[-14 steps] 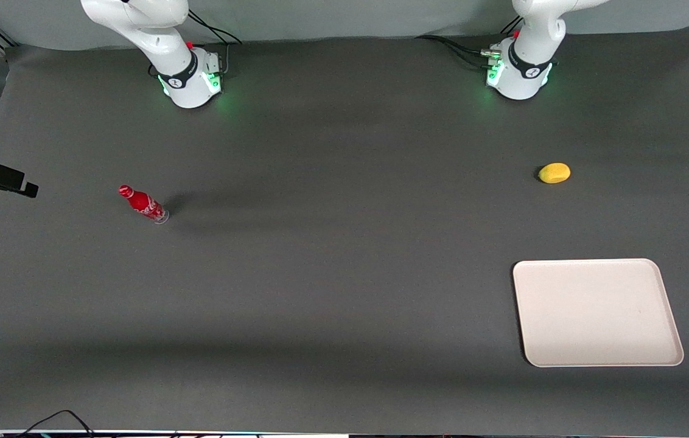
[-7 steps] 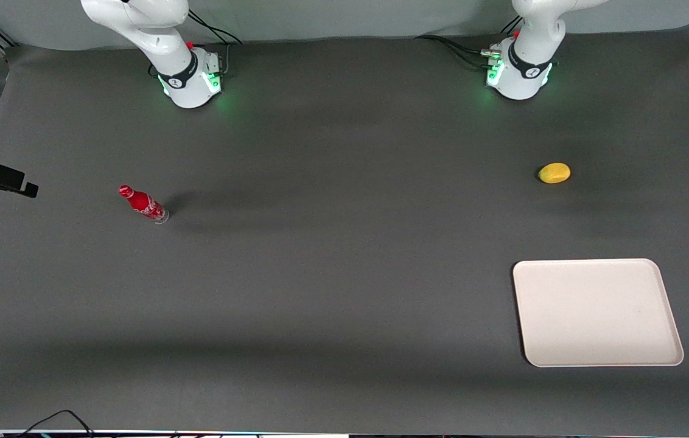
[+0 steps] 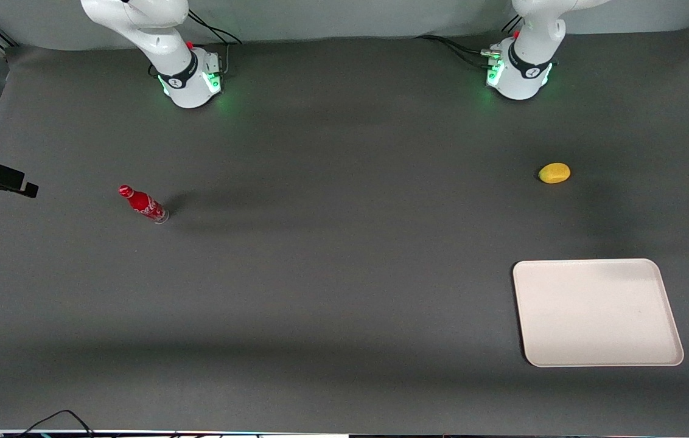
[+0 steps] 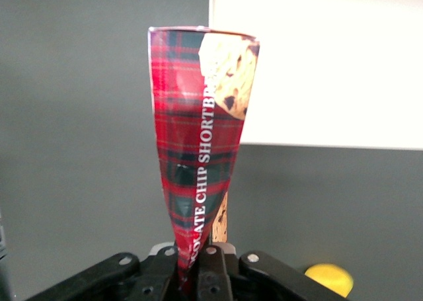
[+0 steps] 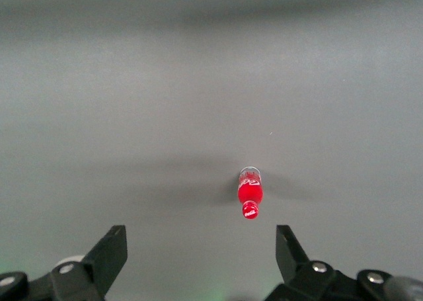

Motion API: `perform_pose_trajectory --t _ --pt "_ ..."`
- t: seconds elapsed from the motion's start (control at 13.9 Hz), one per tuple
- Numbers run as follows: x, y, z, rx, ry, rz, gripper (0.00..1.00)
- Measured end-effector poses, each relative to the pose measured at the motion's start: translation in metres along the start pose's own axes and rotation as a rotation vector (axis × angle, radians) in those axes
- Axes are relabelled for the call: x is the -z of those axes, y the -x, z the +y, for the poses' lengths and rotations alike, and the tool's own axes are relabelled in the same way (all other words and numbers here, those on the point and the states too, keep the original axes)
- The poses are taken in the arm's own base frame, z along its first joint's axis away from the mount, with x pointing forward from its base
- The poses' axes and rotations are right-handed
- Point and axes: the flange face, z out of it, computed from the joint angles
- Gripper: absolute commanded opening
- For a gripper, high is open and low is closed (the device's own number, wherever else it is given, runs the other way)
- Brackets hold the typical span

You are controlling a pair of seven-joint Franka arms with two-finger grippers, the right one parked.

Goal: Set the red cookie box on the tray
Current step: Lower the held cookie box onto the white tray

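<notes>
Cream-white tray [image 3: 597,313] sits with nothing on it, toward the working arm's end. Gripper [image 4: 195,264] is clamped on the red cookie box [image 4: 198,135], held up in the air near the tray's edge, yellow fruit [image 3: 554,173] nearby.

Dark grey tabletop [image 3: 332,292], pale backdrop [image 3: 350,18]

Red bottle [image 3: 143,204], yellow, perhaps lemon-like, fruit [image 3: 554,173].
</notes>
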Motion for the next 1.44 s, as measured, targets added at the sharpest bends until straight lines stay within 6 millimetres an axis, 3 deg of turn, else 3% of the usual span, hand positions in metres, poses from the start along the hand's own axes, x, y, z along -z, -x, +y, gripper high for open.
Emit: perform_pose_trajectory --t 0.36,0.57,0.86,1.44 --pt "-0.070 -0.079 0.032 -0.018 0.011 0.047 0.00" --pt "-0.112 -0.108 0.037 -0.025 -0.011 0.105 0.00" --pt "-0.161 -0.122 0.039 0.022 0.021 0.112 0.00" --pt "-0.206 -0.130 0.048 0.063 0.036 0.072 0.00"
